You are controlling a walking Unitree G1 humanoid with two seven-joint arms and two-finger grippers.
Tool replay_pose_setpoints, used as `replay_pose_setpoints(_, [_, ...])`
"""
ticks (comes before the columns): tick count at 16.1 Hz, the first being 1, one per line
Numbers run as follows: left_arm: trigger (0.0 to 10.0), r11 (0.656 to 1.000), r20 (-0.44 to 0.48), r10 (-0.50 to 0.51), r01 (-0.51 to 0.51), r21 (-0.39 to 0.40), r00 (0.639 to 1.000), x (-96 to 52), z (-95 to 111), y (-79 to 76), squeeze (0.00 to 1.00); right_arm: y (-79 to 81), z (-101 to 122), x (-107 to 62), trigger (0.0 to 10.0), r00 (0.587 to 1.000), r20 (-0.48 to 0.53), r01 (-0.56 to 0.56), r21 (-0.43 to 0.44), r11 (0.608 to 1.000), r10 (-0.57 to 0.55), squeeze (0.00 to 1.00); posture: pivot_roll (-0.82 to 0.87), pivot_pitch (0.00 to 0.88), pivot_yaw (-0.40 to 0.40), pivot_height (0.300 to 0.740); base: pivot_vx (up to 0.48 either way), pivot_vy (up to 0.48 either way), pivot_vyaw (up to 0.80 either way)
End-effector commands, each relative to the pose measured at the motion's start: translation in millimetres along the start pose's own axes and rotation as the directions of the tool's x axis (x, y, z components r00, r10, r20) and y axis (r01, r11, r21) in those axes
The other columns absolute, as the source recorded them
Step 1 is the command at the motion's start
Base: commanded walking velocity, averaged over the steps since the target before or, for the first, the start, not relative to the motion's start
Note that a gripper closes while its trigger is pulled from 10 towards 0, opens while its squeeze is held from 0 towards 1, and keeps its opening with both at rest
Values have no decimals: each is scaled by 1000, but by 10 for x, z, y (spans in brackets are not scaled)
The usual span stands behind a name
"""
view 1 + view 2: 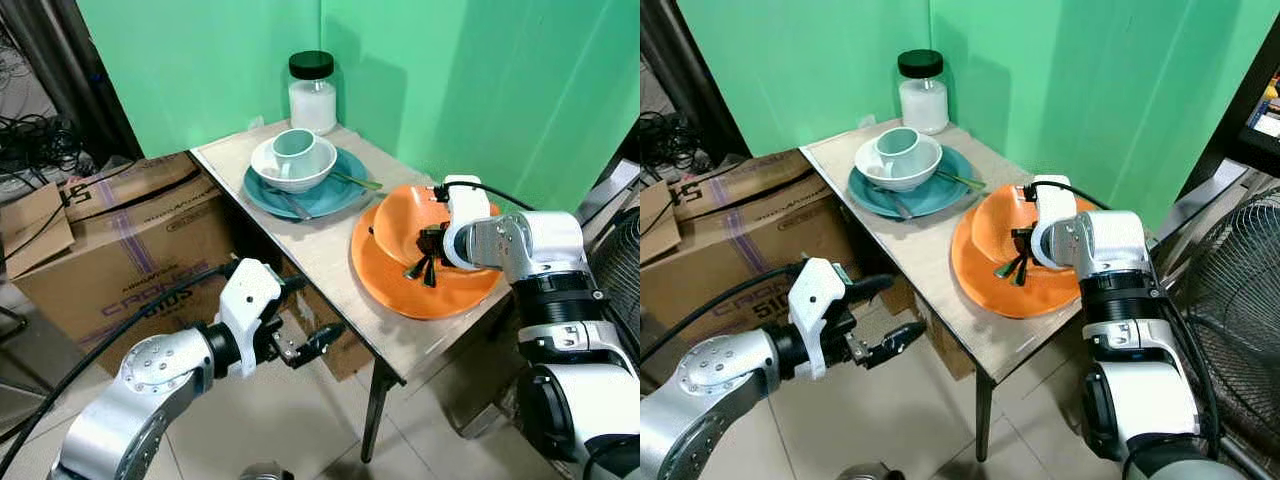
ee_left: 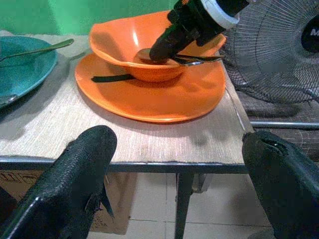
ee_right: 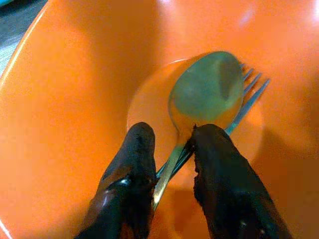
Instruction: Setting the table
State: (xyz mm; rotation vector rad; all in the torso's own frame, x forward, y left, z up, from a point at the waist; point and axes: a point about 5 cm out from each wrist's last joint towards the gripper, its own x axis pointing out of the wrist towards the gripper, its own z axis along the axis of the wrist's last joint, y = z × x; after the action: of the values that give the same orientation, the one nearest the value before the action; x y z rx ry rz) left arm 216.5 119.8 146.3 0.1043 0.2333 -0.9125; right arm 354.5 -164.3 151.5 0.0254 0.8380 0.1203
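An orange bowl (image 1: 395, 212) stands on an orange plate (image 1: 420, 295) at the near right of the table. In the bowl lie a spoon (image 3: 207, 87) and a fork (image 3: 251, 94). My right gripper (image 3: 174, 132) reaches down into the bowl, part open over the two handles. Something dark and narrow (image 2: 112, 78) lies on the orange plate beside the bowl. My left gripper (image 1: 315, 308) hangs open and holds nothing, in front of the table's near edge.
Farther back on the table (image 1: 310, 250) a teal plate (image 1: 335, 195) carries a white bowl (image 1: 290, 175) with a mint cup (image 1: 293, 148), cutlery beside it. A black-lidded jar (image 1: 312, 95) stands at the back. Cardboard box (image 1: 120, 230) left, fan (image 1: 1240, 270) right.
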Motion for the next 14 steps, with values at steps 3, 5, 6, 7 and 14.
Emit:
replay_pose_setpoints(3, [10000,1000,-10,-9,9,13,1000,-20,8,-19,0,-30,-51,48,0,999,-40,13,-5,1000,-13,0,93,0,39,740,0,0,0])
replay_pose_setpoints(5, [10000,1000,-11,-11,11,16,1000,-17,8,-23,0,-39,-50,56,0,999,-41,12,-13,1000,-12,0,93,0,39,740,0,0,0])
replay_pose_setpoints(6, [10000,1000,-9,-10,10,17,1000,-16,11,-20,0,-35,-40,54,0,999,-38,10,-18,1000,-10,0,93,0,39,740,0,0,0])
replay_pose_setpoints(7, [10000,1000,-9,-9,9,18,1000,-15,14,-17,0,-33,-31,54,0,999,-34,8,-21,1000,-9,0,93,0,39,740,0,0,0])
replay_pose_setpoints(14, [10000,1000,-4,0,0,29,1000,-14,29,10,0,-22,155,-61,0,998,54,-40,-49,998,42,0,94,0,40,740,0,0,0])
